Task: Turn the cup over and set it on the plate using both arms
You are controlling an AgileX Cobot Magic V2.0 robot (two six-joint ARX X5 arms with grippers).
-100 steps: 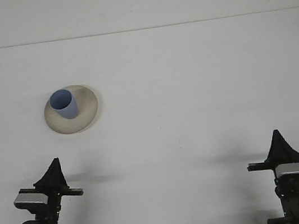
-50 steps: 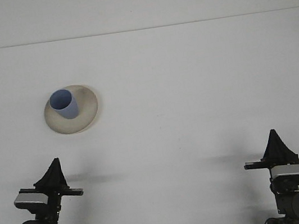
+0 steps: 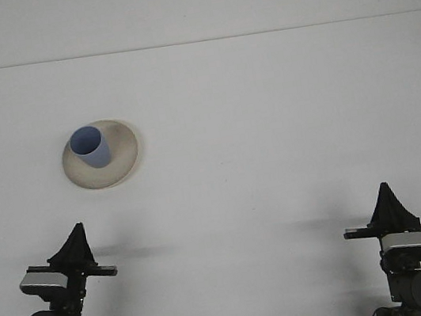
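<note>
White tabletop (image 3: 272, 140) fills almost the whole front view, plain and bare apart from one group of things, with a faint seam running left to right at the far edge where it meets an equally pale wall.

On the far left part of the table sits a round, shallow, cream-coloured plate (image 3: 121, 161), and on it stands a small light-blue plastic cup (image 3: 90, 147). The cup rests near the centre of the plate. Its mouth is up and open toward the camera, so the long axis runs roughly upright, with the rim appearing tipped a little toward the far left; how much of that is real lean and how much is camera angle is hard to say.

The left gripper (image 3: 76, 242) and right gripper (image 3: 385, 201) are both at the near edge, well apart from the cup and from each other, each showing as a dark pointed wedge above its wrist housing. Both seem to have their fingers brought together to a tip, and neither holds anything.

Judged from this layout, the task looks finished or nearly so. The main risk left is to the cup: it stands near the plate's centre, but a knock to the table or a careless sweep by the left arm could tip it or slide it off.
</note>
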